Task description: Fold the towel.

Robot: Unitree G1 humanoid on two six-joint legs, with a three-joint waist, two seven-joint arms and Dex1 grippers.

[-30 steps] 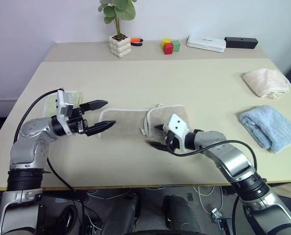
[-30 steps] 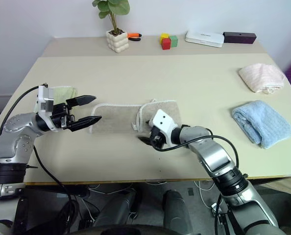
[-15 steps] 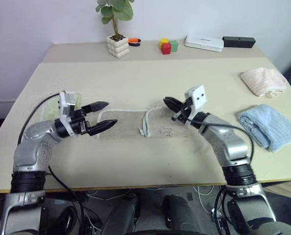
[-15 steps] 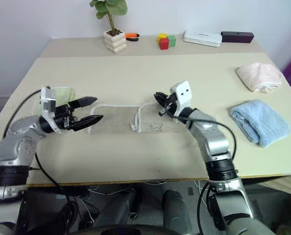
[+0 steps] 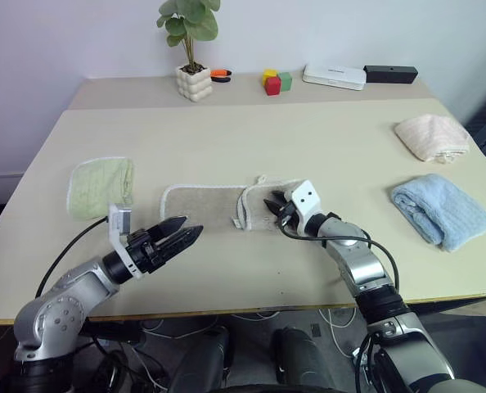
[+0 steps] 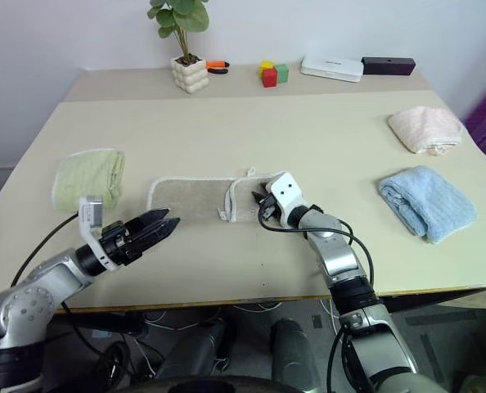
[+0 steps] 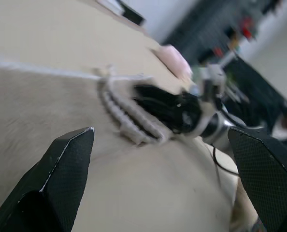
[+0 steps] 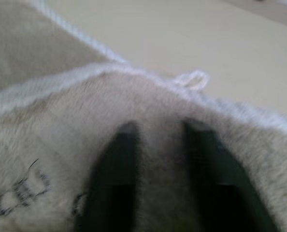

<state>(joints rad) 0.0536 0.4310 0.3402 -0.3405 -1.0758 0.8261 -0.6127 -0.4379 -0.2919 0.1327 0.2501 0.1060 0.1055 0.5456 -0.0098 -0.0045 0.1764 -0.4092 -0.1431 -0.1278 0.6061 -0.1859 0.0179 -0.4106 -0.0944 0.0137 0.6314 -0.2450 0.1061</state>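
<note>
The beige towel (image 5: 204,205) lies flat in the middle of the table, its right end folded over into a flap (image 5: 263,195) with a white corded edge. A small white loop (image 8: 194,78) shows at the flap's rim. My right gripper (image 5: 276,210) rests low on that flap, its two fingers (image 8: 112,193) apart with terry cloth showing between them, open. My left gripper (image 5: 183,233) hovers near the table's front, short of the towel's left part, pointing at it with its fingers (image 7: 61,183) spread wide, open and empty.
A pale green towel (image 5: 100,187) lies left of the beige one. A pinkish-cream towel (image 5: 431,135) and a blue towel (image 5: 439,209) lie at the right. At the back edge stand a potted plant (image 5: 194,80), coloured blocks (image 5: 273,80), a white box (image 5: 333,76) and a black box (image 5: 390,74).
My left gripper has pulled back and down toward the table's front edge, away from the towel's left end. My right gripper went over the flap and has come down onto it.
</note>
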